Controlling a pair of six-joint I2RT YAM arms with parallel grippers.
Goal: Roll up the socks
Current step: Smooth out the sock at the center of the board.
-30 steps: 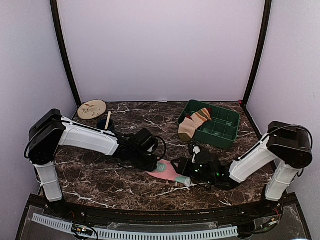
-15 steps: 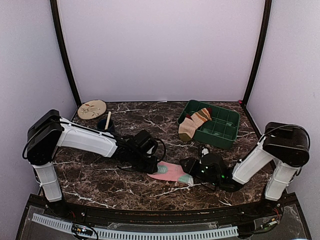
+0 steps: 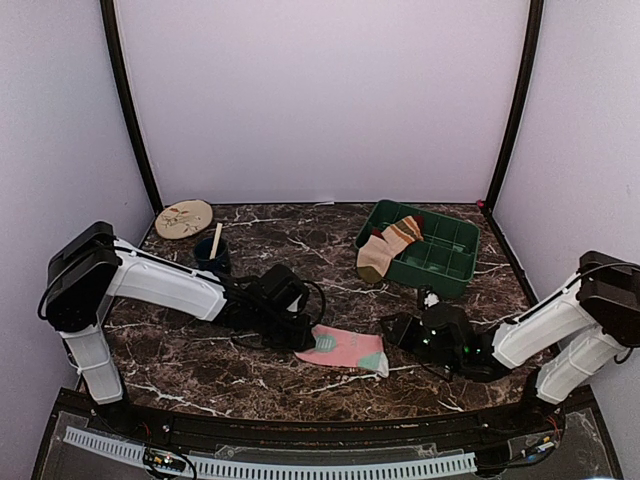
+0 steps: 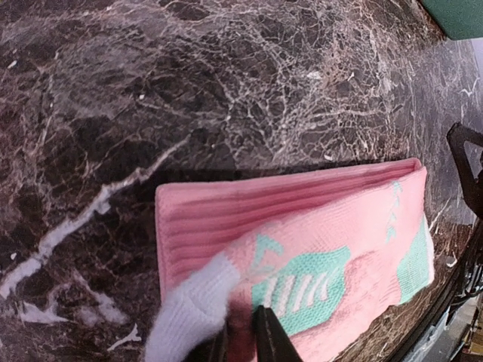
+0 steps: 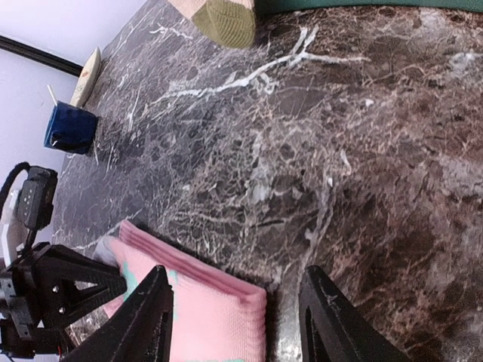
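The pink sock [image 3: 347,349] with mint-green patches lies folded flat on the marble, near the front middle. My left gripper [image 3: 303,337] is shut on the sock's left end. In the left wrist view its fingertips [image 4: 266,338] pinch the pink sock [image 4: 317,241] beside a white fabric edge. My right gripper [image 3: 398,331] stands open just right of the sock, not touching it. In the right wrist view the pink sock's [image 5: 215,320] folded corner lies between the spread fingers [image 5: 324,317]. The tan striped sock [image 3: 386,248] hangs over the green tray's front-left edge; its toe [image 5: 220,16] shows at the top.
The green compartment tray [image 3: 445,262] stands at the back right. A dark blue cup [image 3: 210,256] holding a stick stands at the back left, with a round wooden disc [image 3: 185,218] behind it. The blue cup [image 5: 69,128] also shows in the right wrist view.
My right gripper has drawn back to the right, off the pink sock, and opened slightly wider. The sock still lies flat in about the same place. The left gripper keeps its grip and has shifted slightly toward the front.
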